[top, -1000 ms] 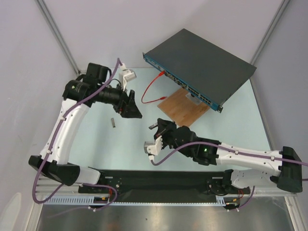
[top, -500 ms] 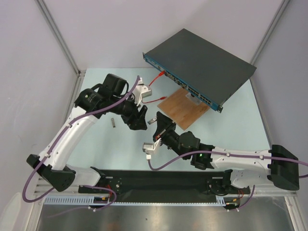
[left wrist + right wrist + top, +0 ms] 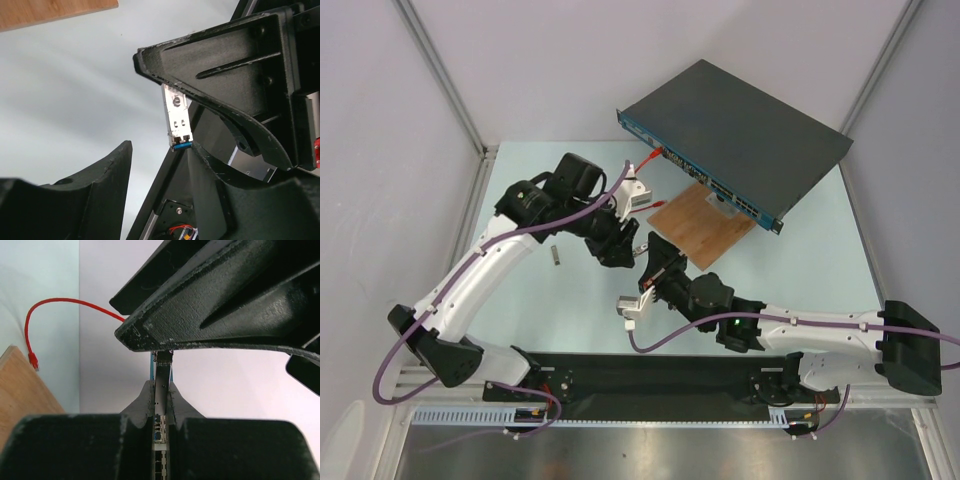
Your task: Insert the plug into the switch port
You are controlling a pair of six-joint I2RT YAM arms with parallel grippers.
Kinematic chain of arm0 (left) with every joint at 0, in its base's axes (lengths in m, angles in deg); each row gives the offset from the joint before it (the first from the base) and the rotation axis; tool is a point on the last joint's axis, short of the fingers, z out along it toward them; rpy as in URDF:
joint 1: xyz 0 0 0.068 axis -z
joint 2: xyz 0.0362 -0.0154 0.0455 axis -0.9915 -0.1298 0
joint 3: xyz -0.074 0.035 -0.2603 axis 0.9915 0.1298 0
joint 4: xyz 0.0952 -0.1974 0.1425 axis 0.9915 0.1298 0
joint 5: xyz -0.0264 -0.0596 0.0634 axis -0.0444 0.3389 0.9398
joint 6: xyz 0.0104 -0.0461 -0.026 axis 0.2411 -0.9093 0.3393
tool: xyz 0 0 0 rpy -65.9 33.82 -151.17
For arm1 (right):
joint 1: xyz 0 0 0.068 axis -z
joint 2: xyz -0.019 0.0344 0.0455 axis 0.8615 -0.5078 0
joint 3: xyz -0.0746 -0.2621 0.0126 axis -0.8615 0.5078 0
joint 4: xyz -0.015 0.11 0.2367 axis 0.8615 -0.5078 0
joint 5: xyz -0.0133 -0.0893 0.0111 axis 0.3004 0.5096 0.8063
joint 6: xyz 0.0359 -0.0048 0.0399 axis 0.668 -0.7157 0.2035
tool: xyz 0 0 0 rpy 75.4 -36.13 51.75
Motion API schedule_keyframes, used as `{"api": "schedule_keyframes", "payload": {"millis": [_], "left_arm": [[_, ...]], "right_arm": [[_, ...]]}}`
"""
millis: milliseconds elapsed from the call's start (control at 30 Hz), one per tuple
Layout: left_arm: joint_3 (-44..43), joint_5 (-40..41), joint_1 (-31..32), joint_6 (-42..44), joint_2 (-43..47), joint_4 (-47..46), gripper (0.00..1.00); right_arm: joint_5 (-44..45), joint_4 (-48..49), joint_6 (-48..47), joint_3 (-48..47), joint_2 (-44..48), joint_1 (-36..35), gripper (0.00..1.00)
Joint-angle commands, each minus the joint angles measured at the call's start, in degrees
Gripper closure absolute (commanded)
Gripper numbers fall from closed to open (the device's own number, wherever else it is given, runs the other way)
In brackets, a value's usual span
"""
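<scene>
right gripper (image 3: 161, 394) clamps the plug (image 3: 177, 117), long axis sticking straight out of its grip; left gripper (image 3: 160, 148) straddles the plug's blue end, jaws apart, not yet pinching it.

My right fingers (image 3: 75, 440) are matt, grainy plastic; the plug (image 3: 176, 112) between them is smooth shiny metal, the board (image 3: 50, 10) beyond matt wood.

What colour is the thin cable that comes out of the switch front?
The cable is red; the right wrist view shows it best.

Board (image 3: 705, 222) just before switch (image 3: 740, 125)
</scene>
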Motion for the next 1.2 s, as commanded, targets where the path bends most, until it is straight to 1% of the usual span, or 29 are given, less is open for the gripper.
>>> {"api": "schedule_keyframes", "payload": {"millis": [0, 233, 333, 367, 433, 467, 533, 567, 633, 667, 700, 733, 767, 800, 833, 867, 900, 933, 1033, 1133, 1167], "left_arm": [[-3.16, -0.40, 1.41, -0.50, -0.26, -2.71, 0.47], [-1.93, 0.39, 2.65, -0.58, 0.53, -2.36, 0.48], [-1.84, 1.00, 2.73, -1.55, 0.18, -2.89, 0.51], [-1.84, 1.52, 2.73, -1.90, 0.10, -3.15, 0.56], [-1.75, 2.32, 2.73, -1.90, -0.08, -3.24, 0.62], [-1.93, 2.84, 2.73, -2.16, -0.08, -3.24, 0.70], [-1.84, 3.28, 2.73, -2.26, -0.08, -3.59, 0.77], [-1.84, 3.72, 2.73, -2.52, -0.17, -3.68, 0.85], [-1.58, 3.73, 2.73, -2.61, -0.43, -4.21, 0.90], [-1.49, 3.64, 2.73, -2.78, -0.43, -4.38, 0.97], [-1.23, 3.72, 2.82, -2.87, -0.35, -4.99, 1.00], [-1.05, 3.73, 2.73, -3.13, -0.17, -5.26, 1.00], [-0.88, 4.07, 2.73, -3.40, 0.01, -5.52, 1.00], [-0.18, 4.43, 2.65, -3.83, 0.35, -6.66, 1.00], [0.26, 5.21, 2.38, -4.36, 0.88, -7.28, 0.99], [0.79, 5.48, 2.12, -4.80, 2.02, -8.07, 1.00], [2.10, 5.74, 1.94, -5.24, 2.64, -9.81, 1.00], [2.72, 5.92, 1.68, -5.68, 3.34, -10.53, 1.00], [4.05, 5.66, 0.89, -6.30, 4.84, -12.82, 0.99], [4.49, 6.79, 0.36, -7.43, 5.72, -14.66, 1.00], [4.40, 6.54, 0.10, -7.70, 5.89, -15.28, 1.00]], "right_arm": [[0.53, 0.72, 1.47, -3.06, -0.24, -0.83, 1.00], [1.59, -0.77, 2.26, -3.59, -0.42, -0.92, 1.00], [1.24, -0.33, 2.17, -3.58, -0.51, -1.18, 1.00], [1.15, -0.42, 2.17, -3.67, -0.51, -1.18, 1.00], [1.15, -0.51, 2.08, -3.67, -0.51, -1.27, 1.00], [1.41, -0.51, 2.08, -3.67, -0.60, -1.27, 1.00], [1.59, -0.51, 2.08, -3.76, -0.51, -1.44, 1.00], [1.85, -0.59, 2.08, -3.85, -0.51, -1.36, 1.00], [1.85, -1.12, 1.99, -3.76, -0.51, -1.45, 1.00], [2.03, -1.38, 1.99, -3.93, -0.51, -1.53, 1.00], [2.20, -2.17, 1.99, -3.94, -0.51, -1.62, 0.95], [2.81, -3.05, 2.34, -4.11, -0.42, -1.54, 0.82], [3.25, -3.93, 2.78, -4.55, -0.42, -1.71, 0.53], [3.69, -5.50, 3.22, -4.73, 0.01, -1.45, 0.39], [4.74, -6.56, 4.53, -5.08, 0.28, -1.27, 0.28], [5.10, -7.79, 5.24, -5.34, 0.72, -1.10, 0.12], [5.37, -10.06, 6.03, -5.52, 1.94, -0.92, 0.05], [5.45, -10.96, 6.56, -5.43, 2.74, -0.75, 0.00], [4.67, -17.45, 9.54, -5.34, 6.59, 0.05, 0.00], [2.91, -25.44, 16.12, -6.82, 11.51, 0.49, 0.00], [2.12, -28.51, 20.93, -7.79, 12.92, 0.75, 0.00]]}}
